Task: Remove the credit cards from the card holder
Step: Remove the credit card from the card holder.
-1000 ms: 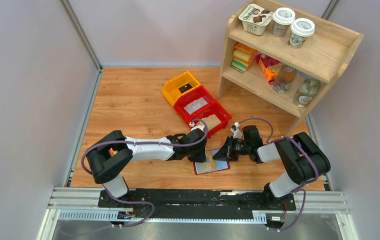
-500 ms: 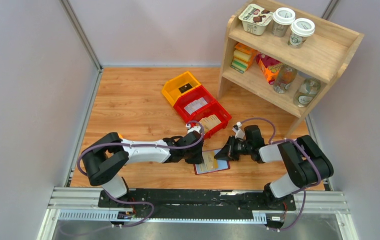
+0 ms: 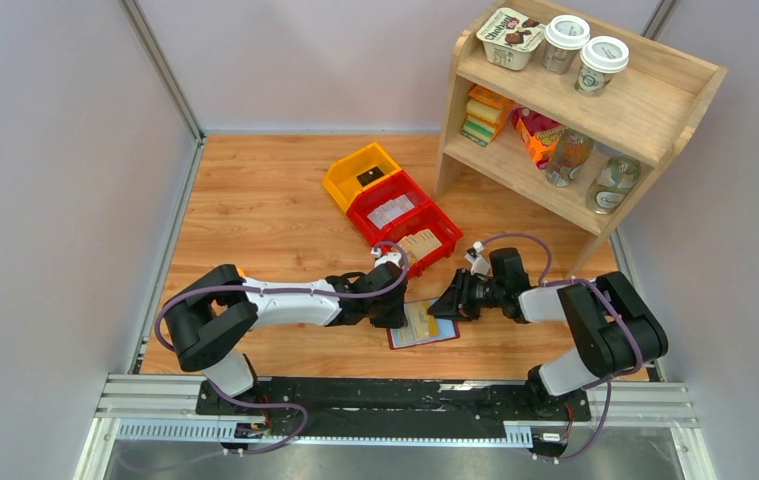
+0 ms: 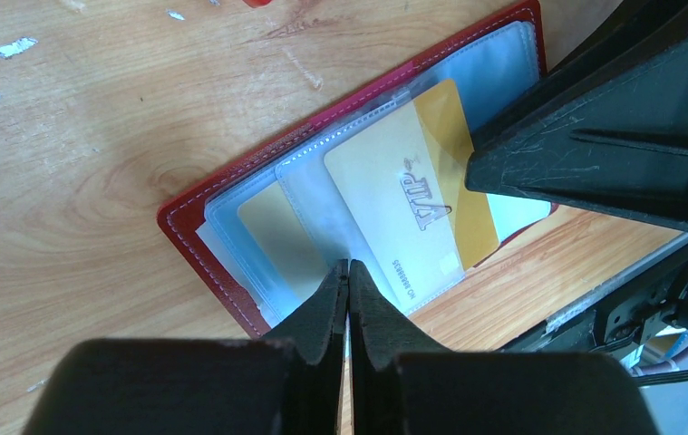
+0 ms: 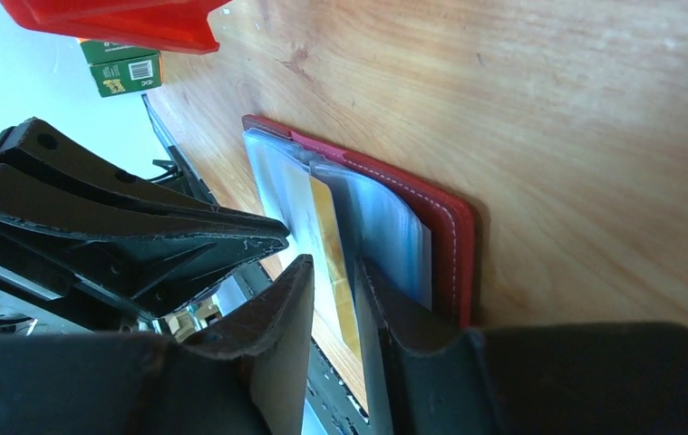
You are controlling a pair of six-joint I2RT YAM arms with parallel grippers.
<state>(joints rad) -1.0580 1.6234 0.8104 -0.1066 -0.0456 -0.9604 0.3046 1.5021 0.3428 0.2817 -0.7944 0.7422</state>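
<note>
Right now the card holder lies open and flat on the wood surface. It sits near the front edge, btwn the two arms and just in front of the red bins. Its maroon cover is down and its clear sleeves face up. The left tool is at the holder's left side and the right tool at its right, both low over it.

Two credit cards show in the left wrist view:
- The VIP card is cream w/ a gold end and lies slantwise across the sleeves.
- The tan card is plain and sits inside a sleeve, closer to the cover's stitched edge.

The left tool's fingers are pressed together w/ hardly a slit btwn them. Their tips rest at the near edge of a sleeve, just beside the VIP card's corner. Whether they nip the plastic or only touch it can't be told.

In the right wrist view the right tool's fingers stand a little apart, w/ the gold edge of the VIP card in the gap. The gap looks wider than the card, so no firm pinch shows.

A yellow bin adjoins the red bins. A wooden shelf w/ cups and bottles stands at back right.
</note>
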